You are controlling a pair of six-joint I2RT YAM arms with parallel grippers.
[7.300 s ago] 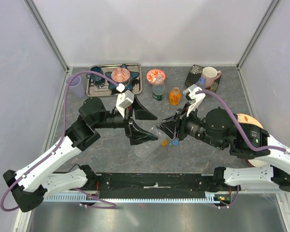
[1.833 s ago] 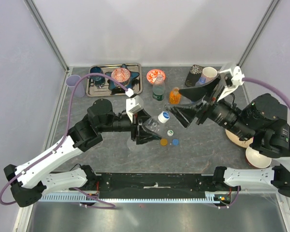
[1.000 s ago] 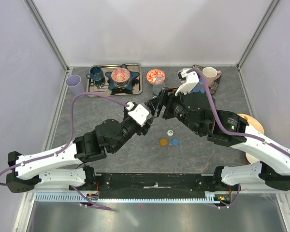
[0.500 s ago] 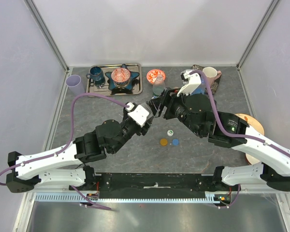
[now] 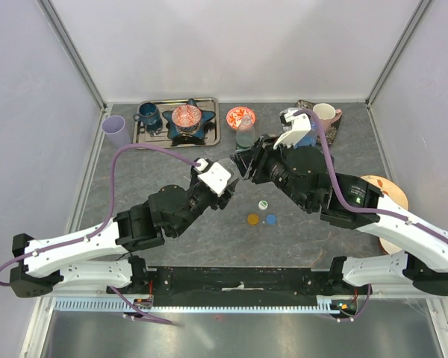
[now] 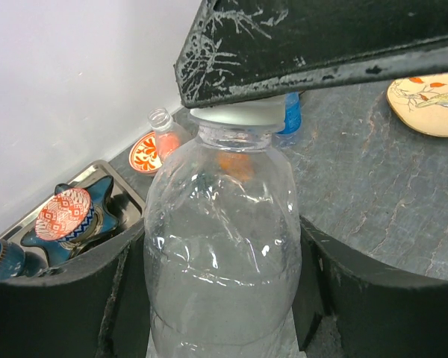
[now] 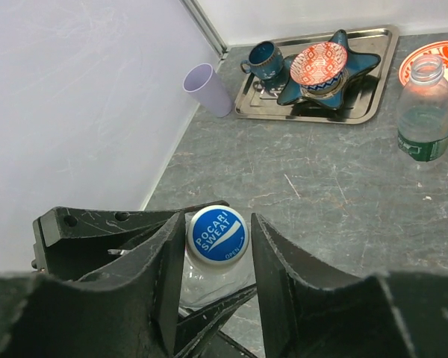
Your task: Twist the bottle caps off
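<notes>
White-and-blue cap (image 7: pixel 218 233): seated on the neck of a clear bottle (image 6: pixel 222 246), at centre of the top view and lower centre of the right wrist view. Its printed face points up toward the wrist camera.

Right gripper (image 7: pixel 217 237): jaws closed in on the cap, one finger at each side of its rim, no gap visible.

Left gripper (image 6: pixel 221 306): jaws clamped on the bottle's body. The dark fingers show at lower left and lower right of the left wrist view. The bottle is upright in that view.

Lying on the table (image 5: pixel 231 235), just below and right of the two grippers in the top view:
- white-and-green cap (image 5: pixel 262 203)
- orange cap (image 5: pixel 253 219) and blue cap (image 5: pixel 270 219), side by side below it

Second clear bottle (image 5: pixel 245 134): upright, neck open, upper centre of the top view, just below the red bowl (image 5: pixel 240 115).

Blue bottle (image 6: pixel 290 112): partly seen behind the held cap.

Tray (image 5: pixel 209 138): upper left, holding dishes, with the lilac cup (image 5: pixel 116 131) to its left.
</notes>
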